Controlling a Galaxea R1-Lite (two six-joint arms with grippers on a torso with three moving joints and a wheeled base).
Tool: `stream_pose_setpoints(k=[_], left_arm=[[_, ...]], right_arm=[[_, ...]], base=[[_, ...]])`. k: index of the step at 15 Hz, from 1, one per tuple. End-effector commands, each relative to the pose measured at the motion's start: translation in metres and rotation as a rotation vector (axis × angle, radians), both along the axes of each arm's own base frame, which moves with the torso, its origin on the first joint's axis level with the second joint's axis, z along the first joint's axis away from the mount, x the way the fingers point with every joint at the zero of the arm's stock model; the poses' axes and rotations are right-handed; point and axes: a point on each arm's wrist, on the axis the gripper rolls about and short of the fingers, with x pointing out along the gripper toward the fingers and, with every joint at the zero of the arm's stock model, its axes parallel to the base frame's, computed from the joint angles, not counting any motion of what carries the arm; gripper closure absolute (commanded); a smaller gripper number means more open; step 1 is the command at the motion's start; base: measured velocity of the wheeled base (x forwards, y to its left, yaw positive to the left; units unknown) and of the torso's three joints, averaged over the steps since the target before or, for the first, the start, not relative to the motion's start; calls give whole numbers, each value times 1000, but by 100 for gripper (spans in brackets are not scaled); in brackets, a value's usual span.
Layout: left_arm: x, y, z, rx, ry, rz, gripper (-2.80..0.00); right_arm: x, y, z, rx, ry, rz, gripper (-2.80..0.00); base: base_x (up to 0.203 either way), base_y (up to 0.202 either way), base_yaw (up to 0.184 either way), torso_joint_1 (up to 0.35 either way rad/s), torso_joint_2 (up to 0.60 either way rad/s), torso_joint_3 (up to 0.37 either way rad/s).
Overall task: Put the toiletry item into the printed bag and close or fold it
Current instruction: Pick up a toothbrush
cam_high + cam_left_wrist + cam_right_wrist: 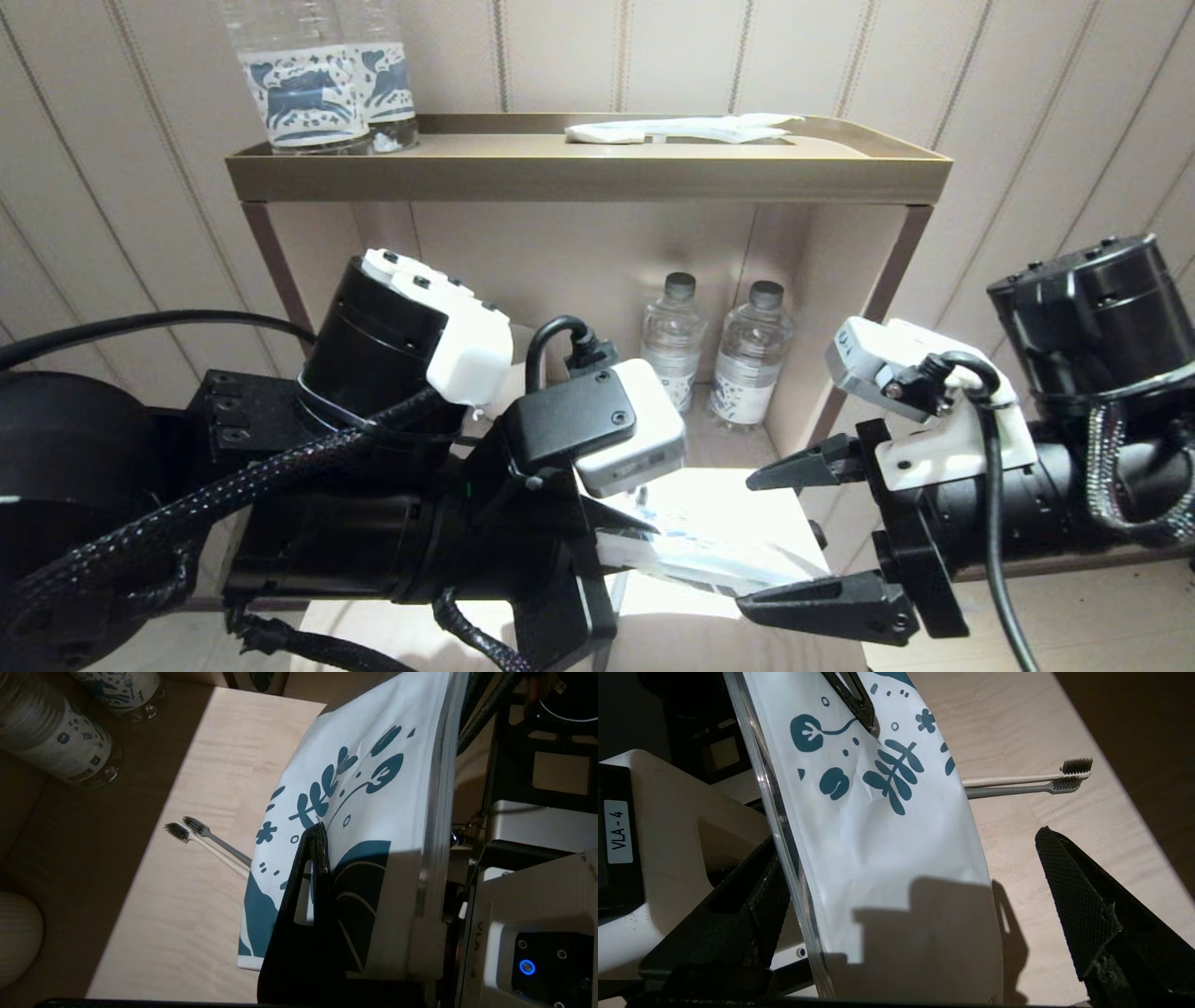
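My left gripper [644, 527] [320, 828] is shut on the printed bag [709, 560] [364, 812] [878, 826], a white pouch with dark blue doodles, and holds it above the wooden shelf. The bag's free end reaches between the wide-apart fingers of my right gripper [756, 544] [908, 842], which is open and holds nothing. The toiletry item, a pale slim toothbrush [205, 842] [1017, 780], lies flat on the shelf, its handle end hidden behind the bag. A darker grey shape of the same outline lies right beside it; I cannot tell whether that is its shadow. The head view shows only a small bit of the toothbrush.
Two water bottles [672, 336] [752, 355] stand at the back of the lower shelf, also in the left wrist view as bottles [56, 737]. The top tray [588, 173] carries labelled bottles [308, 84] and a white wrapped packet [681, 129]. Shelf walls close both sides.
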Motion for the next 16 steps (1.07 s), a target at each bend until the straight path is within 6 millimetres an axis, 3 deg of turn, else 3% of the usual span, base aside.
stream_pose_setpoints(k=[1, 7, 16], left_arm=[[-2, 3, -1, 6, -3, -7, 0], [-1, 2, -6, 20, 6, -6, 0], [1, -1, -7, 3, -1, -4, 0]], right_arm=[[3, 0, 1, 3, -1, -4, -280], [-9, -6, 15, 30, -46, -1, -280], [-13, -6, 14, 30, -47, 9, -280]], base=[[0, 0, 0, 0, 0, 0], [0, 0, 0, 0, 0, 0], [0, 0, 0, 0, 0, 0]])
